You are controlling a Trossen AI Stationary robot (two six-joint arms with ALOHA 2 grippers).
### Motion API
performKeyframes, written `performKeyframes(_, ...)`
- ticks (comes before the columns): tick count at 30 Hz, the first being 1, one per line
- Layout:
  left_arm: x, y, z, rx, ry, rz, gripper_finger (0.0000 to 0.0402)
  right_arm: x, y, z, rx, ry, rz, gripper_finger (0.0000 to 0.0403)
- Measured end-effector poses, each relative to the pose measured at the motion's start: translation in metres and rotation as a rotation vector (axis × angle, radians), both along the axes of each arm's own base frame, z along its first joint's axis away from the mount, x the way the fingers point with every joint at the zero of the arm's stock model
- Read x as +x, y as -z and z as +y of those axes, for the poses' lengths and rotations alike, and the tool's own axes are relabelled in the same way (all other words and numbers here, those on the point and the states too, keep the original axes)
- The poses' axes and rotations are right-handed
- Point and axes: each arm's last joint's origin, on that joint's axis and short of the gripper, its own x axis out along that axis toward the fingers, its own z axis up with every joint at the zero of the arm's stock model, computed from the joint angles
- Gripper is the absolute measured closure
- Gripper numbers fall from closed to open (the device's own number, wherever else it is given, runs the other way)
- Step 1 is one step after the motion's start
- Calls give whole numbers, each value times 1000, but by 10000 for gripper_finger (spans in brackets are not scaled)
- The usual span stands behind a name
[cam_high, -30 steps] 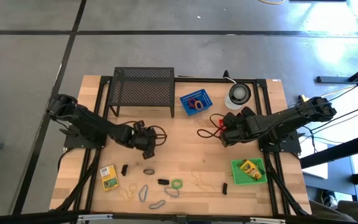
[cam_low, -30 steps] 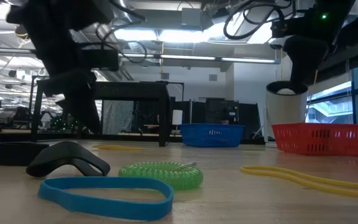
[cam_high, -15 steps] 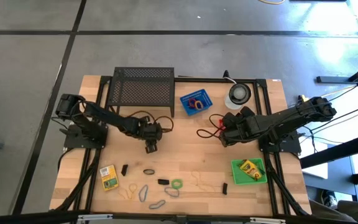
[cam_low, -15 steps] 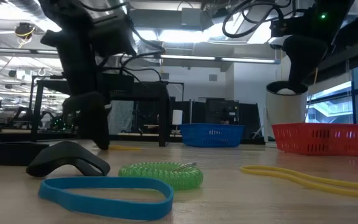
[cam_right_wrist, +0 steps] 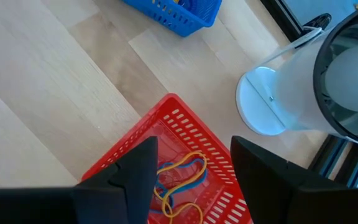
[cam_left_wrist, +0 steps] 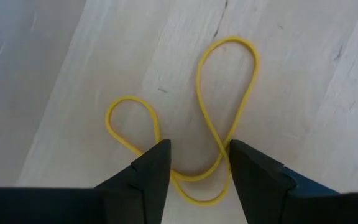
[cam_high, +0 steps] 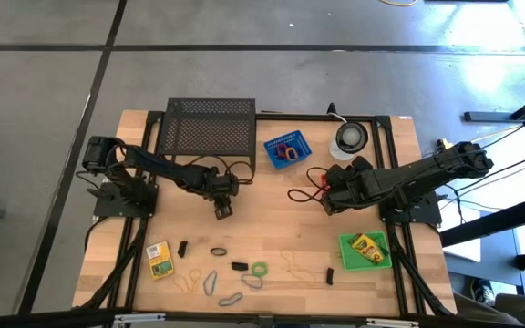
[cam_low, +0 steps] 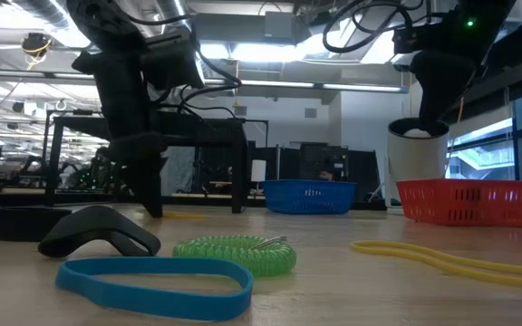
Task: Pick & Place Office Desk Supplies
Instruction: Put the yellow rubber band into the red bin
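Note:
My left gripper [cam_left_wrist: 197,155] is open and points down over a twisted yellow rubber band [cam_left_wrist: 219,106] that lies flat on the wood. Its fingers stand on either side of the band's near crossing. In the high view this gripper [cam_high: 223,209] is in front of the black wire-mesh rack [cam_high: 211,132]. My right gripper [cam_right_wrist: 194,152] is open above the red basket [cam_right_wrist: 173,124], which has yellow and blue bands in it. More bands [cam_high: 211,282], a green coil [cam_high: 259,270], black clips [cam_high: 239,267] and a crayon box [cam_high: 159,260] lie near the table's near edge.
A blue basket [cam_high: 286,149] and a white cylindrical container with a dark rim [cam_high: 350,137] stand at the far side. A green tray [cam_high: 379,259] with a second crayon box [cam_high: 365,246] sits near right. Bare wood lies between the two grippers.
My left gripper has shifted a little toward the table's right and far edge. It has come down, and the fingers now point more steeply down at the yellow band.

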Motion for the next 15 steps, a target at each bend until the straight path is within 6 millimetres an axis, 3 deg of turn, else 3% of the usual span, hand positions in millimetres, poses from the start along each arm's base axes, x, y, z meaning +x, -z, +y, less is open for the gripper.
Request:
performKeyframes(7,0,0,0,-10,3,2,266,0,0,0,0,0,-2,199)
performKeyframes(15,-1,0,1,-11,-12,9,377,1,0,0,2,1,-6,199)
